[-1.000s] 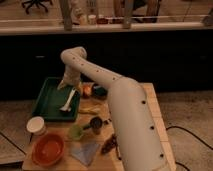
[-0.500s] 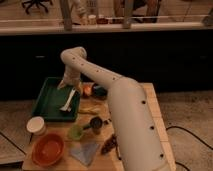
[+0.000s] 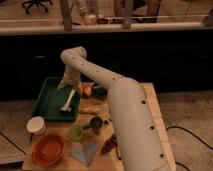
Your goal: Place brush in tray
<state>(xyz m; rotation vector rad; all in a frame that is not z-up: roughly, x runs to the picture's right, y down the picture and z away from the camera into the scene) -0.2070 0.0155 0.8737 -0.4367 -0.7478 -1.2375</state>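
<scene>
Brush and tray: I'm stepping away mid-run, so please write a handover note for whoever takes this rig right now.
Gripper: over the right half of the tray, at the upper end of the brush.
Brush: slanted within the tray's outline, head towards the near rim. The gripper is open and it lies free.
Done: the brush is at the tray.
Left: confirm the brush rests on the tray floor, then lift the arm away.

No legible text or labels anywhere.
</scene>
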